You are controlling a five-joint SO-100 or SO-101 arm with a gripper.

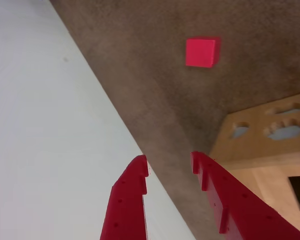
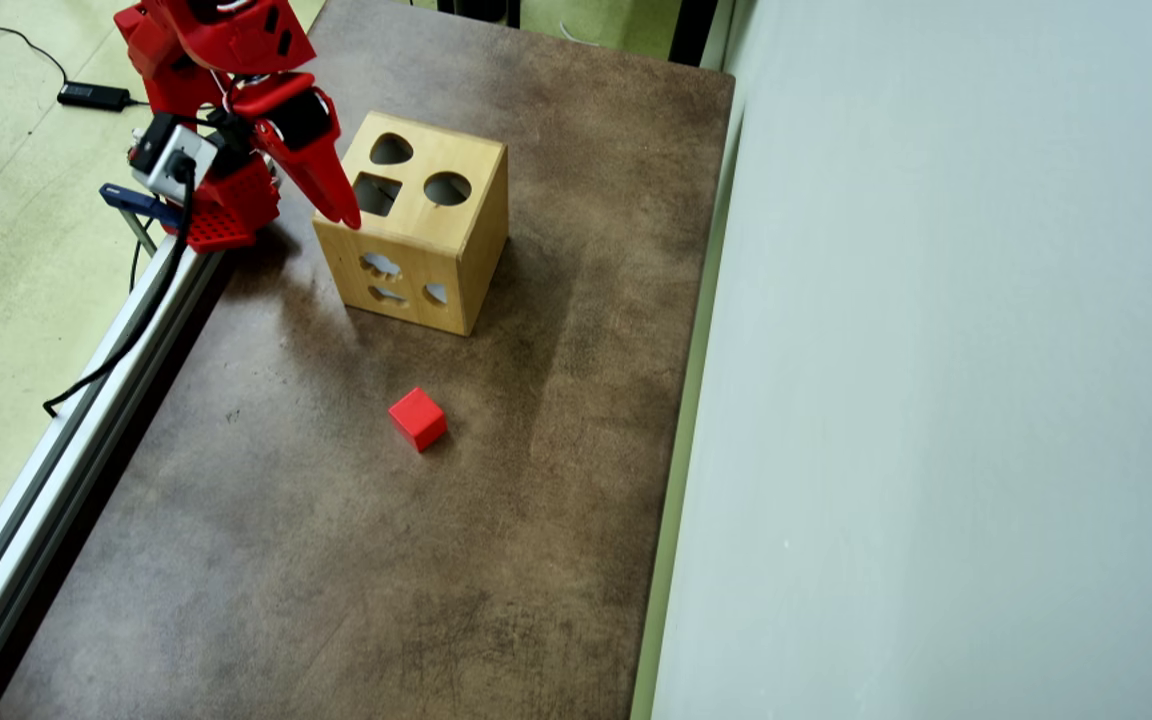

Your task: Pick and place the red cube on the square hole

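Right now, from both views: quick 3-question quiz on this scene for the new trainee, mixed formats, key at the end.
1. True or false: the cube lies on the brown mat, apart from the box.
2. Multiple choice: which cutouts are on the box's top face in the overhead view? A) star, triangle, cross B) heart, square hole, round hole C) square only
3. Short answer: are the fingers holding anything?

Key
1. True; bare mat shows between cube and box.
2. B.
3. No. In the wrist view the gripper is open and empty, with the cube lying farther ahead on the mat.
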